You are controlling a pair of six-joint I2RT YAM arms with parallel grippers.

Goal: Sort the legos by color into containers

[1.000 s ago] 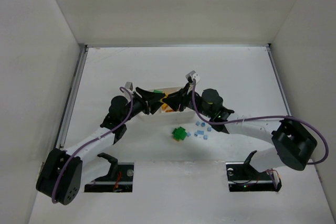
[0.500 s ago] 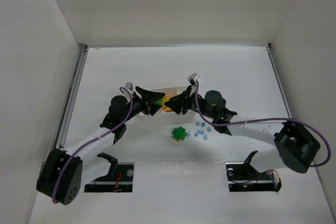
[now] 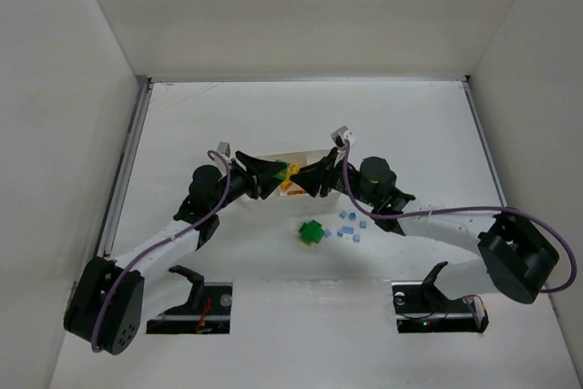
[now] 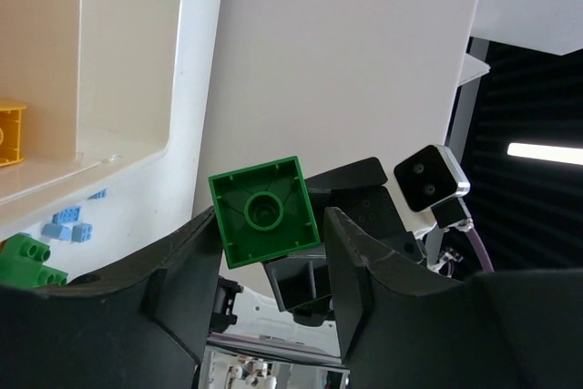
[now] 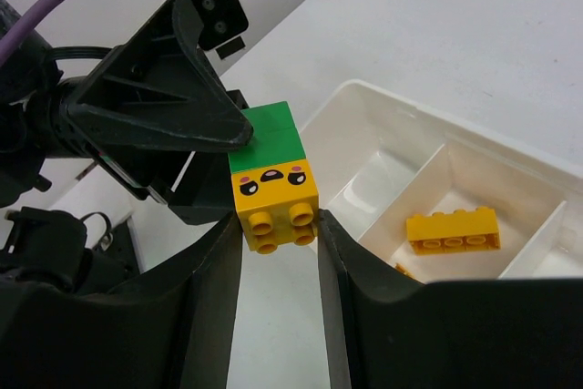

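— Where is the green brick sitting?
— It is riding clipped onto a yellow brick with a face, up in the air at the tray. The left gripper is closing around the green one and the right gripper is pinching the yellow one, with both arms reaching inward, tip to tip.
— What is hiding?
— From above, the arms are covering most of the tray. Another yellow piece is lying in the middle compartment.
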